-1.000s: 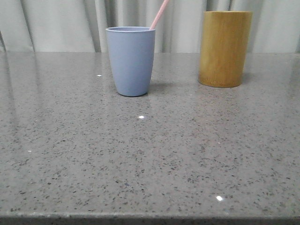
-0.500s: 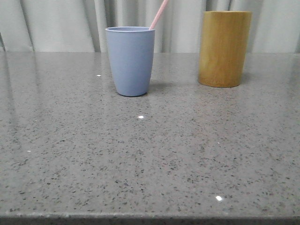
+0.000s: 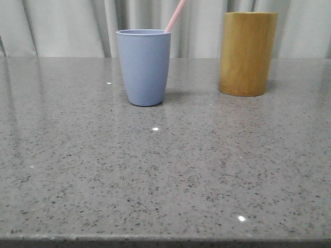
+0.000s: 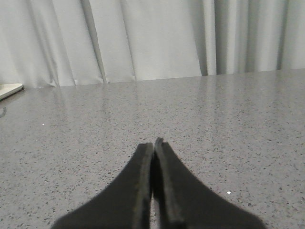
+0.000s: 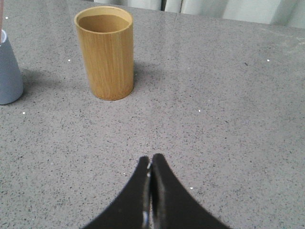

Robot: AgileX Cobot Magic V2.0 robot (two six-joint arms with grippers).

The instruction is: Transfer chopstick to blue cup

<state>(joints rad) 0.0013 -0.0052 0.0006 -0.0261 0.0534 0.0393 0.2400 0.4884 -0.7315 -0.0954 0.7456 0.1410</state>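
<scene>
The grey speckled surface (image 3: 165,170) carries a bamboo cup (image 3: 247,53) and, well apart from it, the blue cup (image 3: 144,67), with the chopstick (image 3: 176,15) already leaning inside against its rim. Both the left hand (image 4: 154,141) and the right hand (image 5: 150,158) are clenched on nothing, low over bare stone. To my eye the job looks done, so the best move is keeping both arms away from the cup to avoid tipping it.

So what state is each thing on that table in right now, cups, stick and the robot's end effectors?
blue cup: upright, holding the chopstick.
chopstick: in the blue cup, leaning right over its rim.
bamboo cup: upright, empty as far as its inside shows.
left end effector: shut, holding nothing.
right end effector: shut, holding nothing.
</scene>
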